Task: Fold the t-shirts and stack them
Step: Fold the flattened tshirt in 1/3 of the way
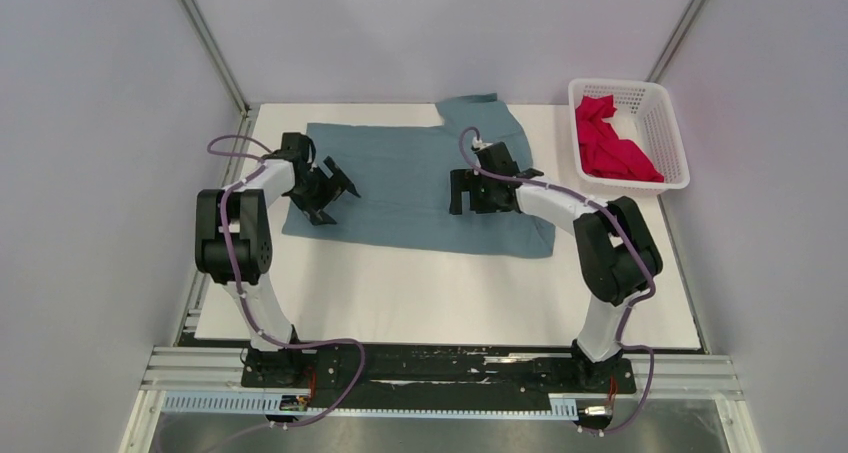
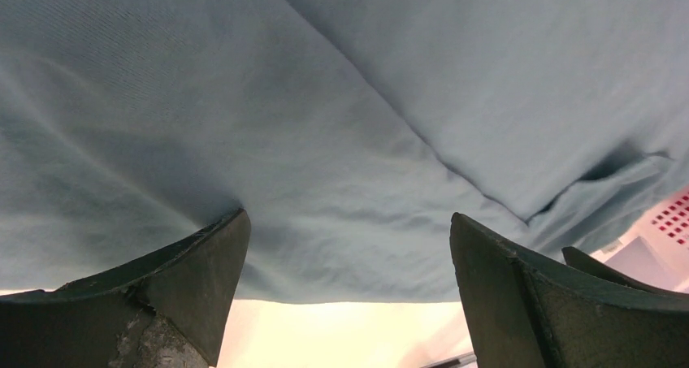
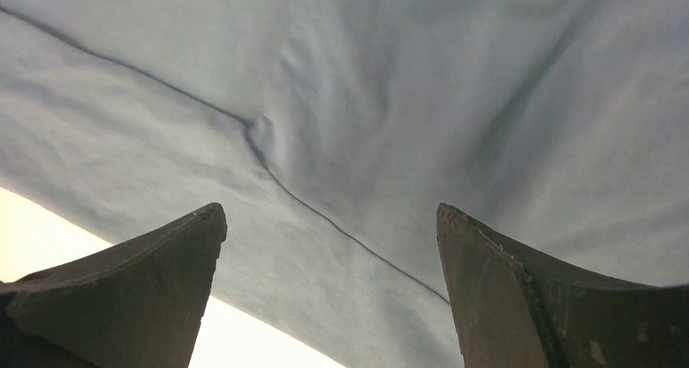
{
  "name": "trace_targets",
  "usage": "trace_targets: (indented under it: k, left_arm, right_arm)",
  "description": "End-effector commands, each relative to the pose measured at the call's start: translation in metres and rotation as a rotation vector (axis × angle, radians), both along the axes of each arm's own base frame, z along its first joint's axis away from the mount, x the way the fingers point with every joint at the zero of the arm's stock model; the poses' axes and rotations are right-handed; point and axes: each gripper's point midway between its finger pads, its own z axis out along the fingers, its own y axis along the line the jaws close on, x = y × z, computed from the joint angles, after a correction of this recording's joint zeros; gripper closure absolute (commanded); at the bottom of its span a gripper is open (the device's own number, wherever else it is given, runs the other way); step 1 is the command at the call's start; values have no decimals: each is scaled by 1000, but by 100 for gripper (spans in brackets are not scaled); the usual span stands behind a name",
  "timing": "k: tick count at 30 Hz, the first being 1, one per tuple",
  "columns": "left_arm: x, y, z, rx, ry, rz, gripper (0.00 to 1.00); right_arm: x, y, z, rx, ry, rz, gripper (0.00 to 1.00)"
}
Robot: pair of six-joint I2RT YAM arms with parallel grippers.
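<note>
Blue-grey t-shirt (image 1: pixel 420 188) spread flat | left gripper (image 1: pixel 335 201) angled down over it, jaws wide, empty | right gripper (image 1: pixel 471 203) likewise

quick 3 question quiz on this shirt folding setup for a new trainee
1. True or false: the red shirt lies spread flat on the table.
2. Where is the blue shirt? A) in the basket B) on the table C) lifted in the air
3. Are the left hand and right hand open or shut?
Key: 1 false, it is bunched in the basket. 2 B. 3 both open, holding nothing.
</note>
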Motion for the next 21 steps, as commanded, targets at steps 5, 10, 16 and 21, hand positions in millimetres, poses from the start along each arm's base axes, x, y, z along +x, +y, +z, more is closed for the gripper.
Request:
trace_targets:
  k: [5, 10, 16, 21]
  left_arm:
    - [-51, -27, -40, 46, 217, -30, 0]
    - [-100, -27, -59, 70, 293, -5, 0]
    - [-150, -15, -56, 147, 292, 22, 0]
    - [-178, -26, -55, 125, 256, -20, 0]
  right_arm:
    - [-29, -24, -25, -8, 55, -72, 0]
    - [-66, -43, -34, -16, 101, -102, 0]
    - [-142, -69, -54, -22, 248, -129, 0]
    - [-201, -75, -52, 9, 337, -105, 0]
